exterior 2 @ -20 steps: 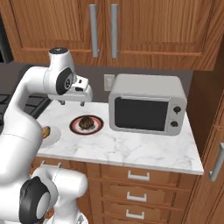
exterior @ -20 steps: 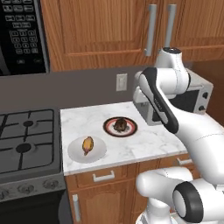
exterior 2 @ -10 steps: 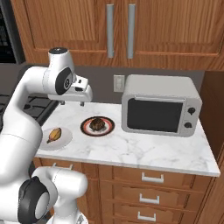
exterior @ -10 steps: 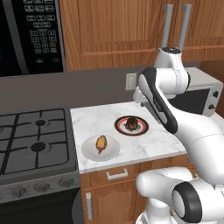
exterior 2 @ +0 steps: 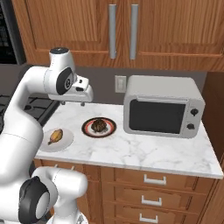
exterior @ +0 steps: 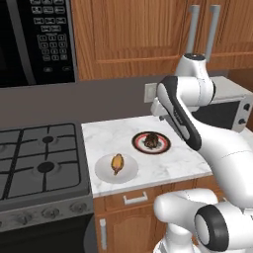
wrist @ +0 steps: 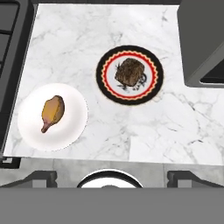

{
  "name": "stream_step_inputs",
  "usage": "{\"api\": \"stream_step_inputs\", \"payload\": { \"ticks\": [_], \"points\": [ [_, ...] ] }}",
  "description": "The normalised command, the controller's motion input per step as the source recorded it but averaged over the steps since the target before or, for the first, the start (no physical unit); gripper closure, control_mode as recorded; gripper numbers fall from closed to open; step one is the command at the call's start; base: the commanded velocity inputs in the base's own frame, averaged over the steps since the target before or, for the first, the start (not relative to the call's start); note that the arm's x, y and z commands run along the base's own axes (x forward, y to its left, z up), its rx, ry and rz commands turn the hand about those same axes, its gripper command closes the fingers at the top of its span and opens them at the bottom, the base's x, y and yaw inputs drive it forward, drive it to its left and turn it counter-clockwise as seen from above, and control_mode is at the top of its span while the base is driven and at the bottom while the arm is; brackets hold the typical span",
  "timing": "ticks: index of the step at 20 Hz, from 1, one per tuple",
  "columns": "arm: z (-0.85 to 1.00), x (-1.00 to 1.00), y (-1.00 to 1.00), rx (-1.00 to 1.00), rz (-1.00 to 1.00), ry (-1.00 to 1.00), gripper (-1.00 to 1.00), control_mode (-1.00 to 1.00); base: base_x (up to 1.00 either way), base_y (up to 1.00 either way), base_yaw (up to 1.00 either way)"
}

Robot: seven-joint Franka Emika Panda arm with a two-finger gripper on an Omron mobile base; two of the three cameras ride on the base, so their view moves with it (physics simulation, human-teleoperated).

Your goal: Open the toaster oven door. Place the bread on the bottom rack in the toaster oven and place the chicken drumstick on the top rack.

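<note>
The toaster oven (exterior 2: pixel 162 106) stands at the right end of the white marble counter (exterior 2: pixel 144 153), against the back wall. The toaster oven door (exterior 2: pixel 156 116) is shut and upright; its dark glass faces forward, with two knobs to its right.

The bread (wrist: pixel 129 72) lies on a dark plate with a red rim (wrist: pixel 154 89), near the middle of the counter and left of the toaster oven. The chicken drumstick (wrist: pixel 53 111) lies on a plain white plate (wrist: pixel 72 127), nearer the counter's front edge and beside the gas stove (exterior: pixel 39 158). The two plates sit near each other without touching.

The gripper (exterior 2: pixel 81 97) hangs above the counter, near its front edge, pointing downward. The jaws stand wide open and hold nothing; the hand view looks straight down on both plates
</note>
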Motion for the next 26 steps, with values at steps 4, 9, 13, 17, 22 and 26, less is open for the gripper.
{"api": "stream_step_inputs", "payload": {
  "ticks": [4,9,13,17,22,26],
  "points": [
    [0.0,0.0,0.0,0.0,0.0,0.0,-1.0,1.0,0.3,0.27,0.0],
    [0.0,0.0,0.0,0.0,0.0,0.0,-1.0,1.0,0.4,0.08,0.0],
    [0.0,0.0,0.0,0.0,0.0,0.0,-1.0,1.0,0.34,0.0,0.0],
    [0.0,0.0,0.0,0.0,0.0,0.0,-1.0,1.0,0.33,0.0,0.0],
    [0.0,0.0,0.0,0.0,0.0,0.0,-1.0,1.0,0.33,0.01,0.0],
    [0.0,0.0,0.0,0.0,0.0,0.0,-1.0,1.0,0.0,0.0,0.0]
  ]
}}
